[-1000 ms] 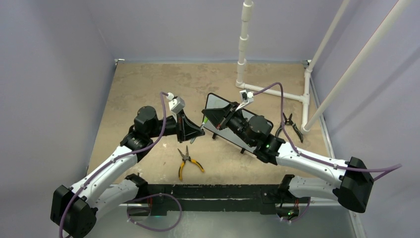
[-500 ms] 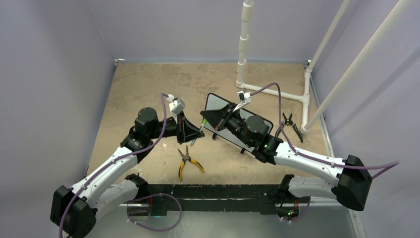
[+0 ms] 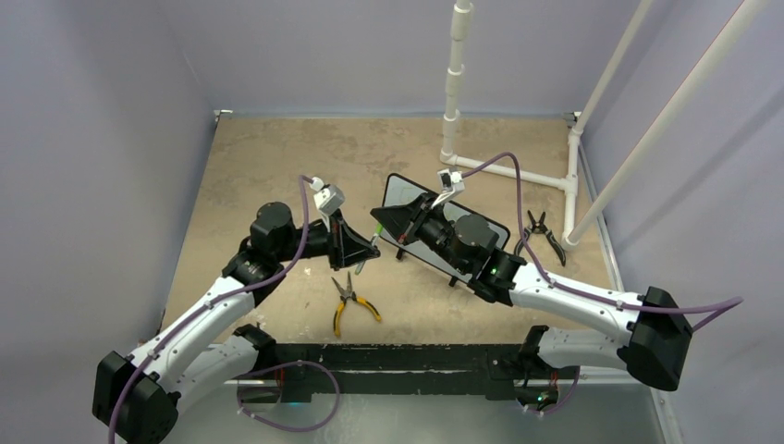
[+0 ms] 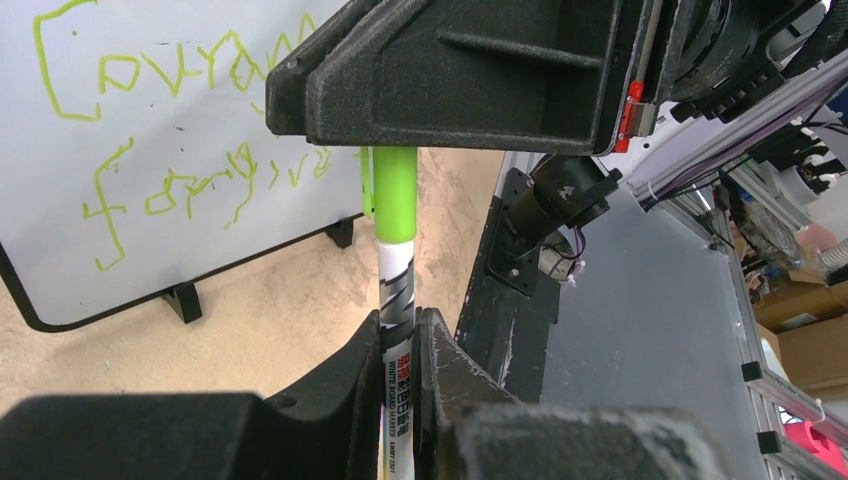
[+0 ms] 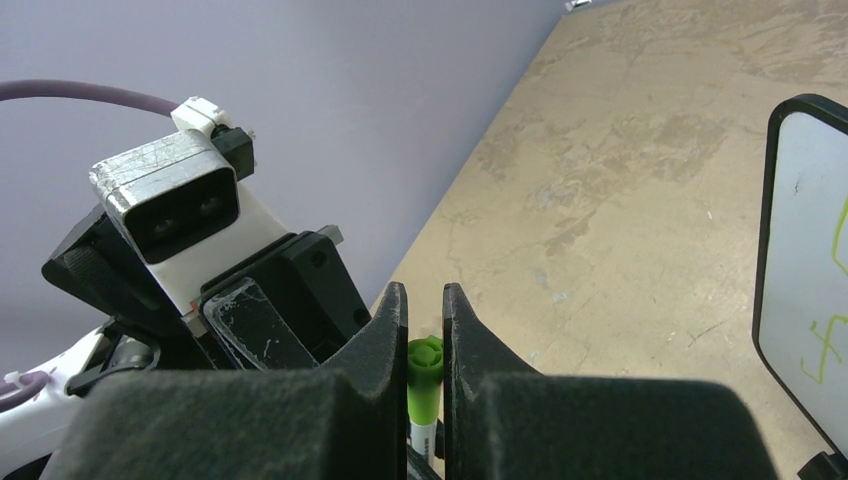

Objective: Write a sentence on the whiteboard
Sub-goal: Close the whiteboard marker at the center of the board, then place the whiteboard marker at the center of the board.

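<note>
Table (image 3: 277, 166): a tan, mottled surface was seen filling the middle of the top view, closed in by pale violet walls.
Pipe frame (image 3: 455, 83): white tubing was stood at the upper right of the top view, with one foot laid flat along the table.
Whiteboard (image 3: 404, 190): it was propped upright on two little black feet at the centre of the top view, largely covered by the right arm. In the left wrist view (image 4: 200, 250) it was seen at the upper left; in the right wrist view (image 5: 800, 220) only its rounded corner was shown at the right edge.
Left gripper (image 3: 368, 244): it was placed just left of the board, and its fingers (image 4: 350, 365) were pressed narrowly onto the marker's barrel.
Right gripper (image 3: 384, 220): it was brought tip to tip against the left one, with its fingers (image 5: 390, 320) drawn close on either side of the green cap.
Yellow pliers (image 3: 349, 301): these were laid flat below the two grippers, apart from them.
Black pliers (image 3: 544, 231): these were laid at the right, near the pipe frame.
Marker (image 4: 397, 280): its white printed barrel was held upright between the left fingers.
Green cap (image 4: 394, 195): it was seated on the marker's end, which was seen end-on in the right wrist view (image 5: 425, 360).
Sentence (image 4: 215, 185): two rows of thin green scrawl were written on the board's face; the words could not be made out.
</note>
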`<state>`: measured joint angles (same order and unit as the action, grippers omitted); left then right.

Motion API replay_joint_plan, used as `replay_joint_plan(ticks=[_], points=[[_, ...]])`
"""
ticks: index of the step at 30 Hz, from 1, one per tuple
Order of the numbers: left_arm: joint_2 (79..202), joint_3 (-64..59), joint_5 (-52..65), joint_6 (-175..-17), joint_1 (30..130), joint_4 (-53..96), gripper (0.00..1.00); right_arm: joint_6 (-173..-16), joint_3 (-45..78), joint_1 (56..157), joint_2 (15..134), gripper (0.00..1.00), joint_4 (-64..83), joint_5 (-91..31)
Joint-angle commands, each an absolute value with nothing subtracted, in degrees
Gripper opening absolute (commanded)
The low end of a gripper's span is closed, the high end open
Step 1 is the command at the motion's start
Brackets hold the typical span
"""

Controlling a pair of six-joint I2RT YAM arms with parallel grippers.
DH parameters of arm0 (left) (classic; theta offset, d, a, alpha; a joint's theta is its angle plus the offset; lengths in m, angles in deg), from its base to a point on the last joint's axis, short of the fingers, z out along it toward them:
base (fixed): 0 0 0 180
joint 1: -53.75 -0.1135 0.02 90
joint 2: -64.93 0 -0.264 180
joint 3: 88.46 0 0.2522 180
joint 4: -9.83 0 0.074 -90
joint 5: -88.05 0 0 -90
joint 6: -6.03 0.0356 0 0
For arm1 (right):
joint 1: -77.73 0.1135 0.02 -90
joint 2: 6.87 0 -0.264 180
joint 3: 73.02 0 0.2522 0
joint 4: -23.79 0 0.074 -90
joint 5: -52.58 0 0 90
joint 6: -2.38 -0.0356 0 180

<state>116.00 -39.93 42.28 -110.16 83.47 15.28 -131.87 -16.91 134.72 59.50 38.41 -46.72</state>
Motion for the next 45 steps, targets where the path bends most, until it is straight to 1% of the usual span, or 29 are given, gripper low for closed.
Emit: replay_joint_plan(ticks=[1, 13, 18, 22, 25, 26, 29, 31, 32, 35, 38, 42, 43, 45], points=[[114.12, -37.14, 33.91, -110.91, 83.02, -2.1, 0.0, -133.04, -18.36, 141.27, 62.97, 0.0, 24.05, -30.57], [113.98, -37.05, 33.22, -111.95, 81.89, -3.78, 0.0, -131.07, -17.54, 143.58, 63.49, 0.0, 18.76, -29.07], [114.4, -37.41, 33.67, -113.22, 81.38, -5.69, 0.0, -131.01, -17.47, 144.07, 63.24, 0.0, 18.86, -29.34], [114.65, -37.61, 34.71, -112.53, 81.35, -5.04, 0.0, -130.83, -16.46, 144.08, 61.83, 0.0, 18.4, -33.83], [115.83, -36.69, 36.4, -109.71, 81.35, -0.42, 0.0, -129.14, -13.11, 144.08, 60.63, 0.0, 18.53, -37.63], [115.91, -36.61, 36.6, -108.81, 81.35, 1.13, 0.0, -128.18, -11.73, 144.08, 60.44, 0.03, 18.63, -39.2], [115.43, -36.56, 36.74, -105.7, 81.35, 7.03, 0.0, -126.09, -7.74, 144.08, 59.92, 0.21, 16.47, -42.18], [114.95, -36.36, 36.3, -103.46, 81.35, 10.79, 0.0, -123.48, -5.14, 144.08, 59.24, 0.37, 15.53, -46.4], [114.6, -36.31, 35.82, -102.53, 81.35, 12.46, 0.0, -121.21, -3.73, 144.08, 59.0, 0.42, 14.79, -48.7], [113.84, -36.37, 33.61, -100.78, 81.35, 16.17, 0.0, -116.87, 1.03, 144.08, 59.03, 0.63, 12.12, -56.78], [113.65, -36.22, 31.55, -100.23, 81.35, 18.02, 0.0, -112.54, 4.25, 144.08, 59.06, 0.75, 11.86, -63.4], [114.36, -35.52, 27.03, -100.23, 81.35, 19.93, 0.0, -108.23, 5.97, 143.89, 58.63, 0.96, 14.83, -71.9], [114.86, -35.19, 25.41, -100.29, 81.35, 20.65, 0.0, -107.27, 6.73, 143.61, 58.99, 0.98, 14.89, -73.58], [116.95, -34.13, 22.26, -100.14, 81.35, 22.72, 0.0, -105.59, 8.99, 141.85, 60.09, 0.99, 13.97, -74.58]])
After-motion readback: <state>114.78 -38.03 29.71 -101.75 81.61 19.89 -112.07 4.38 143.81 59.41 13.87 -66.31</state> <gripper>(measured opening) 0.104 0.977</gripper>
